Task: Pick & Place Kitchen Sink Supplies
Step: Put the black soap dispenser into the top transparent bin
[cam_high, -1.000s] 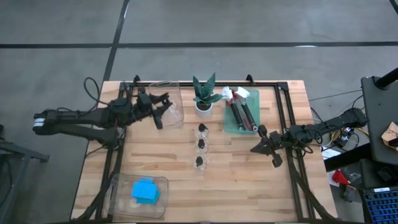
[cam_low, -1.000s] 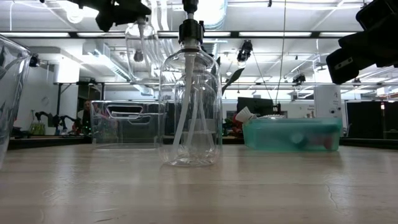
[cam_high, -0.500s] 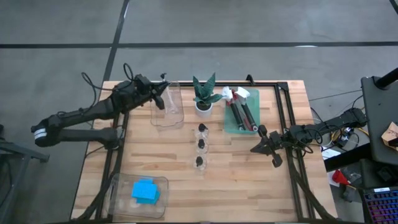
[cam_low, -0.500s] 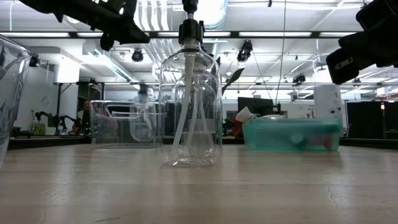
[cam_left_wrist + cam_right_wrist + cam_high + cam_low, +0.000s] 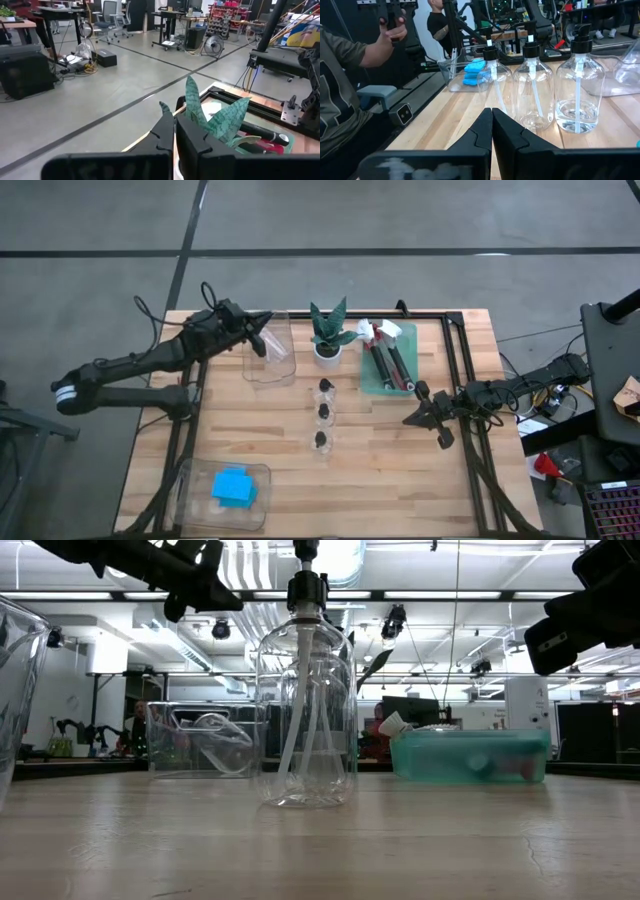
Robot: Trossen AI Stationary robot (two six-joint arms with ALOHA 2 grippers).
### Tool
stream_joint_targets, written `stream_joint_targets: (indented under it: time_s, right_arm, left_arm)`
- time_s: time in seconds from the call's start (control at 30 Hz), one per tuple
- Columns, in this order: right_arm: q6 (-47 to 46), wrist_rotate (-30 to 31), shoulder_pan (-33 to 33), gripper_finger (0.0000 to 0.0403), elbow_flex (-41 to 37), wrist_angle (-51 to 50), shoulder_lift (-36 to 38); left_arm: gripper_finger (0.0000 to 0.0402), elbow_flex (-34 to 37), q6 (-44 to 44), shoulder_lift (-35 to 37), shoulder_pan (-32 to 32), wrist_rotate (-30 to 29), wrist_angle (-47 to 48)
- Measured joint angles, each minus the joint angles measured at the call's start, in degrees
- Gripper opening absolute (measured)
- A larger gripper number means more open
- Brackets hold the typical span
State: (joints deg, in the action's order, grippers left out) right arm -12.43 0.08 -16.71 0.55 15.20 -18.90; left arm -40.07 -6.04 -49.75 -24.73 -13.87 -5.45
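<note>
My left gripper (image 5: 266, 330) hovers shut and empty above a clear tray (image 5: 285, 372) at the table's far left. A clear bottle (image 5: 215, 740) lies on its side inside that tray (image 5: 160, 745). Three clear bottles with black caps (image 5: 323, 414) stand upright in a row at the table's middle. Blue sponges (image 5: 233, 486) lie in a clear tray (image 5: 190, 480) at the near left. Long-handled brushes (image 5: 388, 362) lie in a green tray (image 5: 372, 385) at the far right. My right gripper (image 5: 410, 418) waits shut and empty to the right of the bottle row.
A green plant in a white pot (image 5: 328, 336) stands between the clear tray and the green tray. A dark frame rail (image 5: 462, 370) runs along the table's right side. A person (image 5: 350, 75) stands beyond the table in the right wrist view.
My left gripper has let go of a clear bottle that hung from it above the far-left tray. The bottle has fallen into the tray and now lies on its side. The gripper has moved a little toward the far edge and shut.
</note>
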Motion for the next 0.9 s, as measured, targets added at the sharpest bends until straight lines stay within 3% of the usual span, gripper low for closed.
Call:
stream_joint_targets:
  time_s: [0.33, 0.43, 0.57, 0.77, 0.9]
  right_arm:
    - [-0.02, 0.01, -0.02, 0.0008, -0.01, 0.0, 0.0]
    - [-0.01, 0.0, -0.01, 0.0008, -0.01, 0.0, 0.0]
    - [-0.02, 0.02, 0.0, 0.0008, -0.01, 0.0, 0.0]
    - [-0.02, 0.01, -0.01, 0.0008, -0.01, 0.0, 0.0]
    - [-0.02, 0.02, 0.0, 0.0008, 0.01, 0.0, 0.02]
  left_arm:
    - [0.0012, 0.03, -1.59, -1.61, -0.03, 0.09, 1.54]
    - [0.0024, 0.04, -3.91, -2.32, -0.04, 6.17, 0.61]
    - [0.0077, 0.02, -6.85, -3.49, 0.98, 16.13, -0.07]
    - [0.0185, 0.02, -5.24, -5.59, 4.91, 17.78, -0.79]
    - [0.0236, 0.02, -2.09, -8.42, 9.07, 18.51, -0.62]
